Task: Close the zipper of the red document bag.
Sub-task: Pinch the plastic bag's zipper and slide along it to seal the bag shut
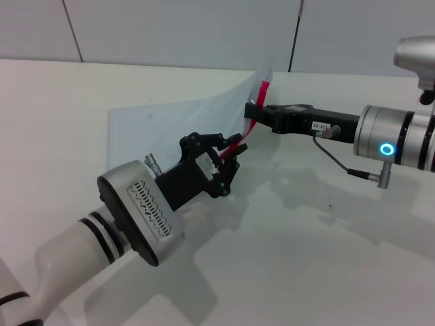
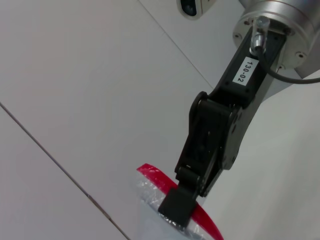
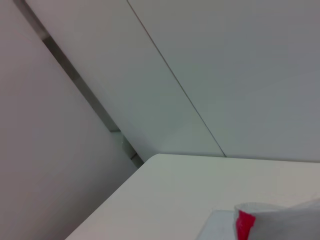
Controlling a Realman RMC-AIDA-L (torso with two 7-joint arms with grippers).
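Observation:
The red document bag (image 1: 170,125) is a pale translucent pouch lying on the table, with its right edge lifted and curled upward. Along that raised edge runs the zipper (image 1: 264,90), a thin red strip. My right gripper (image 1: 250,114) reaches in from the right and is shut on the bag's upper edge; the left wrist view shows this right gripper (image 2: 176,207) clamped over the zipper (image 2: 150,174). Lower on the same strip, my left gripper (image 1: 228,151) is closing on the zipper. The slider is hidden between its fingers. In the right wrist view the zipper's end (image 3: 245,225) shows.
The white table (image 1: 326,258) spreads around both arms, its far edge meeting a grey panelled wall (image 1: 177,27). A cable (image 1: 340,163) hangs under the right wrist.

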